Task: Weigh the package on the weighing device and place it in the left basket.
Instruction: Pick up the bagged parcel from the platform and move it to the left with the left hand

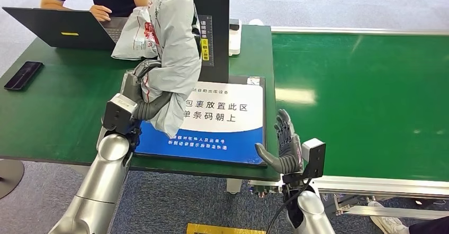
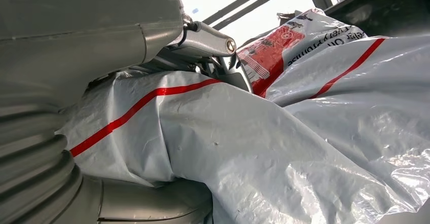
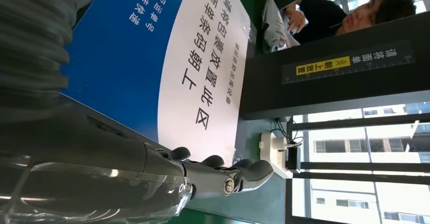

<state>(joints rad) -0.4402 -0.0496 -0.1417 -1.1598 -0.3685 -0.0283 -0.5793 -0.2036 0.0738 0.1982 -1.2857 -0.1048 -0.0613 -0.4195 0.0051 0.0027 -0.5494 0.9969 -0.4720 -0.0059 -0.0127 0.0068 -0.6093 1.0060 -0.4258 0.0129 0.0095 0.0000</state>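
The left hand (image 1: 142, 88) grips the package (image 1: 172, 54) — a crumpled grey bag, red-striped, long axis near upright; the right hand (image 1: 286, 141) is spread, empty.

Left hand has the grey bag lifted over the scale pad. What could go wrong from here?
1. The package is soft and droops on both sides of the left hand; it could slip out or snag as it moves.
2. Its upper end hangs near the person's laptop and could brush it on a swing left.
3. The right hand hangs open by the weighing device, too far off to steady the load.
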